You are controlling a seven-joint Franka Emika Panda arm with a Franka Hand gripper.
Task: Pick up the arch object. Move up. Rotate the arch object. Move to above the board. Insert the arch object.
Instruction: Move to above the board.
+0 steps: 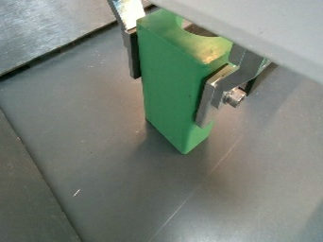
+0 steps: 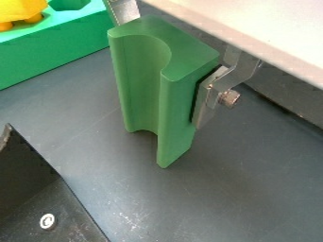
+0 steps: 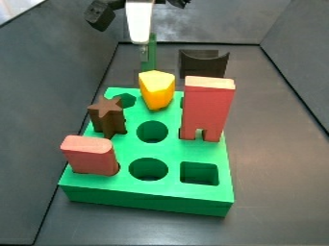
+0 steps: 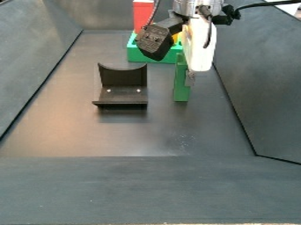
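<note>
The arch object [image 1: 171, 90] is a tall green block with a half-round groove down one side. My gripper [image 1: 175, 76] is shut on it, with a silver finger [image 1: 214, 95] flat against each side. It stands upright, its lower end at or just above the dark floor. It shows in both wrist views [image 2: 158, 95] and both side views [image 3: 148, 50] [image 4: 182, 83]. My gripper [image 4: 191, 54] hangs beside the board [image 3: 154, 187], the thick bright-green slab, not over it. A corner of the board shows in a wrist view [image 2: 38, 57].
On the board stand a yellow piece [image 3: 156, 89], a tall red block [image 3: 209, 108], a brown star [image 3: 106, 113] and a pink block [image 3: 88, 154], with open holes at the front. The fixture [image 4: 118, 85] stands on the floor near the arch object. Dark walls enclose the floor.
</note>
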